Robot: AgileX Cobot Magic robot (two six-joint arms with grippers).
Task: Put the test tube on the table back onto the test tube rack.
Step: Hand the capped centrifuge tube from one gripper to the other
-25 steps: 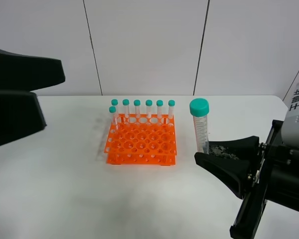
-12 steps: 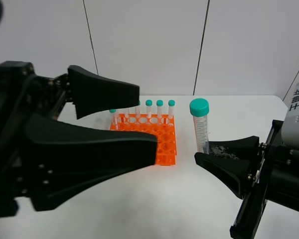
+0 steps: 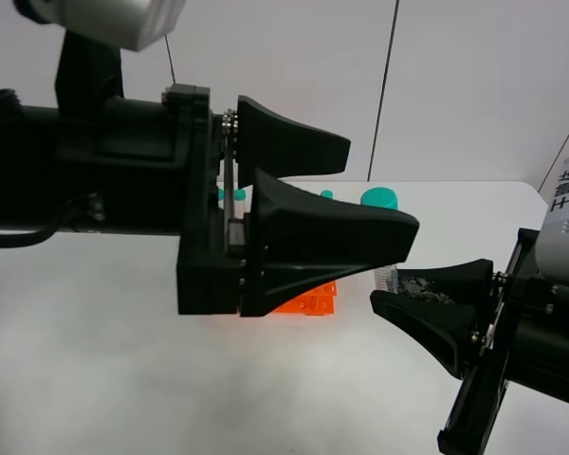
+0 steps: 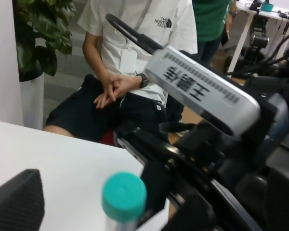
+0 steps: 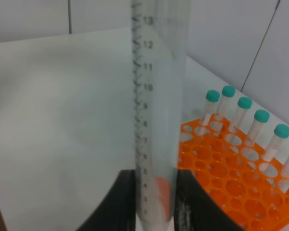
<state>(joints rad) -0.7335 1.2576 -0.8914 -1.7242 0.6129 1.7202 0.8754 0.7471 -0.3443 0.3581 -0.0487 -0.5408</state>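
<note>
Compared with half a second earlier, the left gripper [image 3: 379, 192] has advanced rightward across the high view, and its matte black wedge-shaped fingers now cover most of the test tube rack [image 3: 303, 301]. Its jaws stand wide apart. The right gripper [image 3: 384, 289] is clamped on the lower end of the test tube [image 3: 387, 277], holding it upright above the smooth white table [image 3: 123, 360], to the right of the rack. In the high view only the teal cap and a short clear section of the tube show, the cap sitting in the gap between the left fingers. The right wrist view adds the clear plastic wall of the test tube [image 5: 156, 96] with printed graduation marks, gripped between two rounded black fingers [image 5: 125, 202]. Beyond it stands the bright orange rack [image 5: 221, 173], a grid of round holes with a far row of teal-capped tubes [image 5: 241, 113]. The left wrist view shows the ribbed cap [image 4: 124, 196] clear of the two visible fingers [image 4: 14, 202], and beyond the table a seated person [image 4: 130, 57].
</note>
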